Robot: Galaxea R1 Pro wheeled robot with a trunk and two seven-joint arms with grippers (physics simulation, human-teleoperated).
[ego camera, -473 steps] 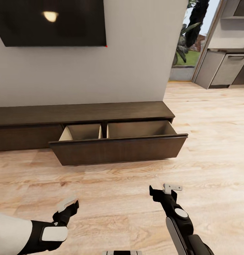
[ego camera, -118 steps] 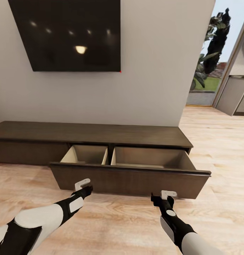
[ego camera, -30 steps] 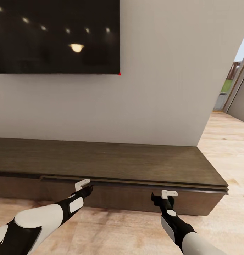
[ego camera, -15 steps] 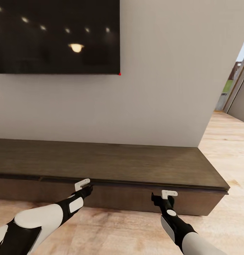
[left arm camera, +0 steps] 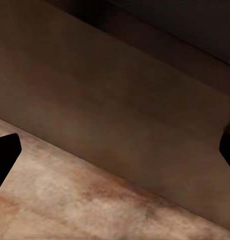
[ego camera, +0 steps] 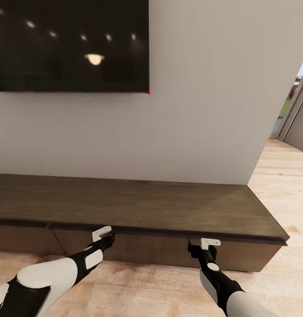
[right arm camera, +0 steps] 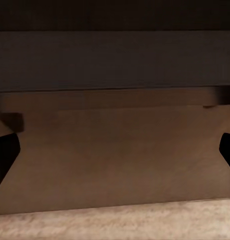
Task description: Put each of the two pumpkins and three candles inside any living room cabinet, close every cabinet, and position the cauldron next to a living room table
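cabinet: long low unit along the wall at 12 o'clock, drawer front looks flush | left pincer: released, tips against the front at 10 o'clock, likely to press it home | right pincer: released, at 2 o'clock, same purpose | floor: wood, bare | pumpkins, candles: presumably inside

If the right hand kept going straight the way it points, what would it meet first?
Most likely the dark drawer front of the cabinet. The right hand points squarely at it with open fingers, nothing between; the remaining gap is hard to judge.
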